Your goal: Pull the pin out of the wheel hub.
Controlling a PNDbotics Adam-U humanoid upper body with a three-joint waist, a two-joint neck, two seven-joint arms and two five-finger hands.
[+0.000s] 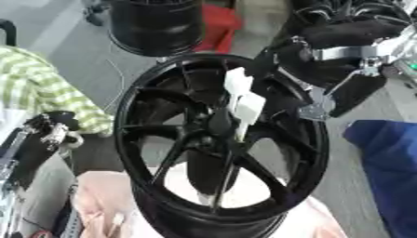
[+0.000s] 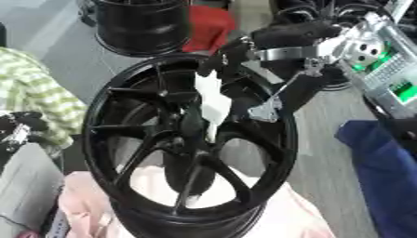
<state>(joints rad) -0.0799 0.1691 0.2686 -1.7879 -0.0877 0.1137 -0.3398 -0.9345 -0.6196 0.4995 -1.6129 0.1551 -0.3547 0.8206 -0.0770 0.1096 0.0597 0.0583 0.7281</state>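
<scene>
a glossy black spoked alloy wheel hub (image 1: 220, 153) stands tilted at the centre of the scene, its near rim resting on pale pink cloth (image 1: 106, 209). a white, stepped plastic pin (image 1: 243, 100) sticks up out of the hub's centre. the right hand (image 2: 244, 58), black with silver joints, reaches in from the far right, its fingers at the pin's top; whether they are clamped on it cannot be told. the left hand (image 1: 50, 126) rests at the left edge, fingers curled, holding nothing. a blue cloth (image 1: 391, 162) lies to the right.

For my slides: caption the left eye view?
Right hand reaches over the black wheel hub toward the white pin at its centre.
</scene>
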